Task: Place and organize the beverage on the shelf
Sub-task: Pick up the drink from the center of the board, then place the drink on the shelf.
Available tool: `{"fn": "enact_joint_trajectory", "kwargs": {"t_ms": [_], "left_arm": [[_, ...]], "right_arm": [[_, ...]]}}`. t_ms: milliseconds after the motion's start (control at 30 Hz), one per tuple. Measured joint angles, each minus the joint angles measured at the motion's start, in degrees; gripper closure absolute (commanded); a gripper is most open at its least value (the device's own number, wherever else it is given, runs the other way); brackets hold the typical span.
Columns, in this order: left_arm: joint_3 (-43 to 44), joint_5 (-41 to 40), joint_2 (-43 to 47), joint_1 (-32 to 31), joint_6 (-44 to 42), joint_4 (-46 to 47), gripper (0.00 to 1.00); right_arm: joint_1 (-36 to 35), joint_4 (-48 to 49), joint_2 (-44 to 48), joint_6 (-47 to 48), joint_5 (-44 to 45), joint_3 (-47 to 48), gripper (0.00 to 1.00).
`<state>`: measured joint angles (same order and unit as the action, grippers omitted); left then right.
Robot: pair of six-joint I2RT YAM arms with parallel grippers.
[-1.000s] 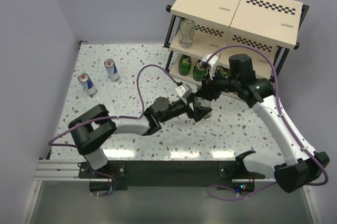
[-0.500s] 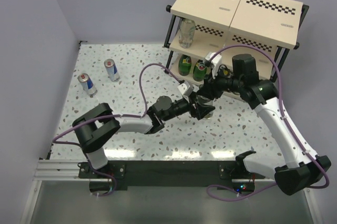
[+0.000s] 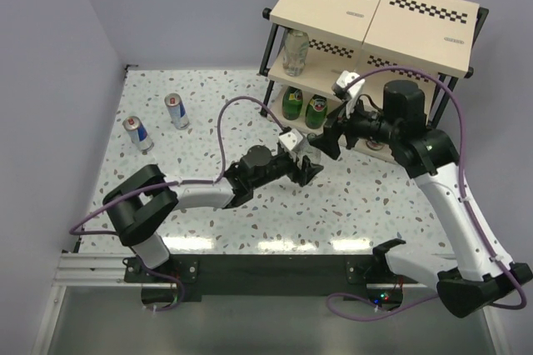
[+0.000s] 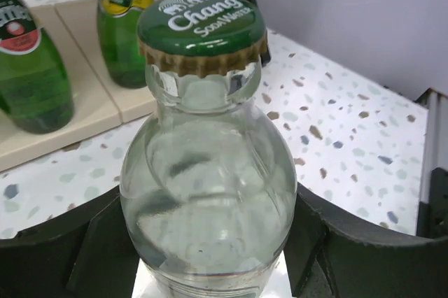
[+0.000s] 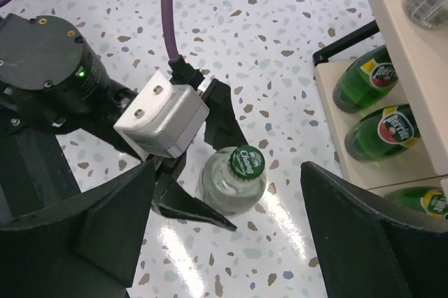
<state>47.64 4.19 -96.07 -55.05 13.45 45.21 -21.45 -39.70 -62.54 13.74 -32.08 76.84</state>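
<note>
Two sets of jaws meet over one clear bottle. The left jaws are clamped on its body, with dark fingers pressed against both sides below the shoulder. The green cap, printed Chang Soda Water, sticks up above them. The right jaws stand wide apart and hold nothing. Their broad black fingers hang higher up, and the bottle lies below and between them, touching neither. Whether its base rests on the tabletop I cannot tell.

From overhead, the left arm reaches in from 7 o'clock and the right arm arcs in from 4 o'clock. The held bottle is just right of the middle, close in front of the shelf, which stands at 1 o'clock. On its lowest board four green bottles stand upright in a row, near the held bottle toward 12 o'clock but apart from it. A second clear bottle stands at the left end of the middle board. Two blue-and-silver cans stand near each other at 10 o'clock on the tabletop, well apart from the jaws.
</note>
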Motion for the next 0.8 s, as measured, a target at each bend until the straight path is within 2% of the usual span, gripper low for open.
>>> {"fn": "enact_joint_trajectory", "kwargs": {"t_ms": [167,267,367,567,800], "left_arm": [[-1.07,-0.17,2.71,1.88,-2.64,-4.17,1.00],[-1.03,-0.20,4.44,2.93,-4.17,-5.90,1.00],[0.28,0.17,5.66,4.07,-5.44,-8.55,1.00],[7.82,0.74,5.53,6.97,-7.41,-14.27,1.00],[21.35,0.96,1.57,8.70,-8.87,-16.76,1.00]], "right_arm": [[-0.02,-1.16,0.02,0.66,2.40,6.56,0.11],[0.02,-1.57,0.61,0.55,8.79,9.77,0.04],[0.20,-2.10,1.57,0.42,16.06,11.37,0.03],[0.48,-5.27,1.92,0.44,25.70,16.52,0.03],[0.50,-6.10,1.81,0.24,31.43,23.08,0.01]]}}
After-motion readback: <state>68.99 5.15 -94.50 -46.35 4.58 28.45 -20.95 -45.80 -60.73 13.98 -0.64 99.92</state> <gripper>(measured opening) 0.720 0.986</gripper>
